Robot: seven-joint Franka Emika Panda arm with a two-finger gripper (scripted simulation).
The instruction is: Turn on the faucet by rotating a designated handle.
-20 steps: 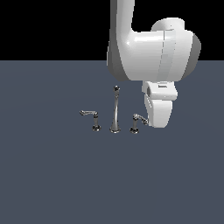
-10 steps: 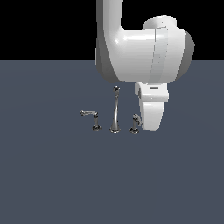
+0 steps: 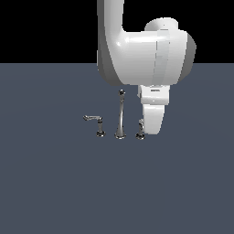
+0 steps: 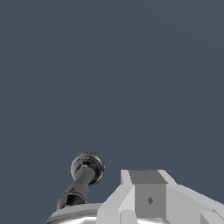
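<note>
The chrome faucet has a tall slender spout (image 3: 120, 115) with a knobbed tip. The designated handle (image 3: 140, 132) stands to the spout's right in the exterior view. Its post and round foot show there, and its lever arm is turned toward the camera beside my hand. My gripper (image 3: 152, 130) hangs right beside this post, touching or almost touching it, and its fingers are hidden. In the wrist view the handle's post and foot (image 4: 86, 171) show close to one grey finger (image 4: 148, 197). The mirror twin handle (image 3: 94, 119) stands at the left, untouched.
The faucet set stands on a flat dark grey-blue floor (image 3: 55, 183). My bulky white arm (image 3: 141, 55) rises above and behind the handle. Nothing else shows around the faucet.
My hand has moved toward the exterior view's left, up against the designated handle. The lever arm, which jutted rightward a second ago, is now turned toward the camera by the hand's push.
</note>
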